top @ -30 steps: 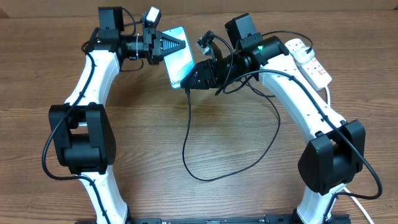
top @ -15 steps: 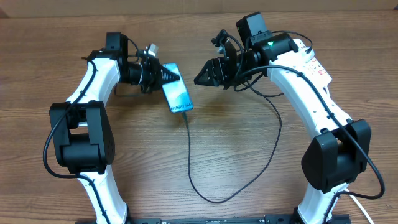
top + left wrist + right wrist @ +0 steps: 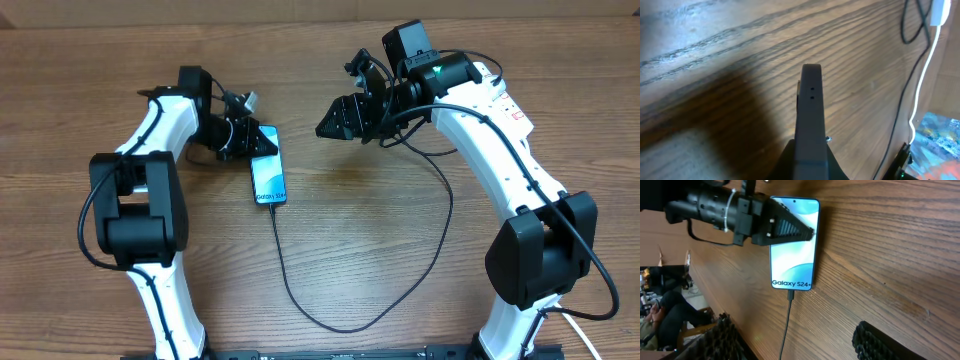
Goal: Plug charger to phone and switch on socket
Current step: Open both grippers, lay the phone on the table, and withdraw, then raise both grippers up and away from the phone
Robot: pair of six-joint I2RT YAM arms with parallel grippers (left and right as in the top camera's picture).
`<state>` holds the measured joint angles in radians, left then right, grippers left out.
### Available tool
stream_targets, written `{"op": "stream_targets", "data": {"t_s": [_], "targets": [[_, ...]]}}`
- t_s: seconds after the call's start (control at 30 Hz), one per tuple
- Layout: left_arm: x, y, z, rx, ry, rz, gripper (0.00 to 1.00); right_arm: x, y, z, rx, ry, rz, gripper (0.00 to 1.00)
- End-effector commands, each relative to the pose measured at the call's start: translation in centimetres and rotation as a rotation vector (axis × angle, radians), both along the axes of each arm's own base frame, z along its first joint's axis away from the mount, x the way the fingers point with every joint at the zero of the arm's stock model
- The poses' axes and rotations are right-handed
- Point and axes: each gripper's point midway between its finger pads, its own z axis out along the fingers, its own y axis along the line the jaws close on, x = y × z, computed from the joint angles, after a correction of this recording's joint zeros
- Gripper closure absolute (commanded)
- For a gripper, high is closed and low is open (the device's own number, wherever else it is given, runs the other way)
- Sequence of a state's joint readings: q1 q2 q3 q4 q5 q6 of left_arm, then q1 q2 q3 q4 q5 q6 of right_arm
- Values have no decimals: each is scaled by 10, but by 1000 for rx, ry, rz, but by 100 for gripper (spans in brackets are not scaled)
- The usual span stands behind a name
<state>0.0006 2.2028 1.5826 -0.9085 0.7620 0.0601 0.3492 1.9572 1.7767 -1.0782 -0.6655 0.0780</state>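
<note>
- The left gripper (image 3: 262, 140) is clenched on the top end of the slim black-edged smartphone with the blue-teal screen (image 3: 267, 178). The left wrist view looks along the phone's thin edge between the fingers.
- The phone appears to be held tilted, screen-up, over the brown wooden table (image 3: 360, 240), with its "Galaxy" end pointing away from the gripper.
- The thin black charger cable (image 3: 790, 302) enters that end, so the plugging step looks done.
- The right gripper (image 3: 335, 118) hangs released and empty, well apart from the phone.
- The white power strip with red switches (image 3: 508, 108) lies behind the right arm, mostly hidden. Whether its switch is on cannot be told.
- Risks: a skewed left release could drag the phone and loosen the connector. The cable loops close by the right arm and could snag as it turns. The switch is small, so an off-centre press may slip.
</note>
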Motion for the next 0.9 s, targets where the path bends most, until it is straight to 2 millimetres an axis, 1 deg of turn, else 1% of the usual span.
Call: {"op": "stream_targets", "data": {"t_s": [0.0, 0.07, 0.23, 0.33, 0.37, 0.5, 0.53, 0.7, 0.83, 0.87], "targets": [[5, 0, 3, -14, -41, -18, 96, 3, 0, 14, -5, -51, 0, 24], [7, 0, 2, -7, -48, -18, 96, 3, 0, 14, -5, -51, 0, 23], [6, 6, -8, 80, -34, -10, 96, 3, 0, 14, -6, -50, 0, 23], [6, 3, -11, 100, -37, -19, 96, 4, -2, 12, -21, -53, -6, 23], [6, 1, -11, 102, -42, -26, 94, 4, -3, 12, -23, -51, -7, 23], [8, -1, -15, 140, -42, -20, 74, 3, -3, 11, -25, -47, -7, 23], [8, 0, -16, 150, -41, -19, 72, 3, -3, 11, -25, -46, -7, 23], [8, 2, -17, 166, -38, -14, 71, 2, -5, 10, -35, -40, -9, 23], [8, 9, -22, 215, -17, 18, 68, 2, -8, 7, -56, -38, -17, 23], [8, 11, -23, 226, -13, 22, 66, 1, -8, 7, -59, -36, -17, 23]]}}
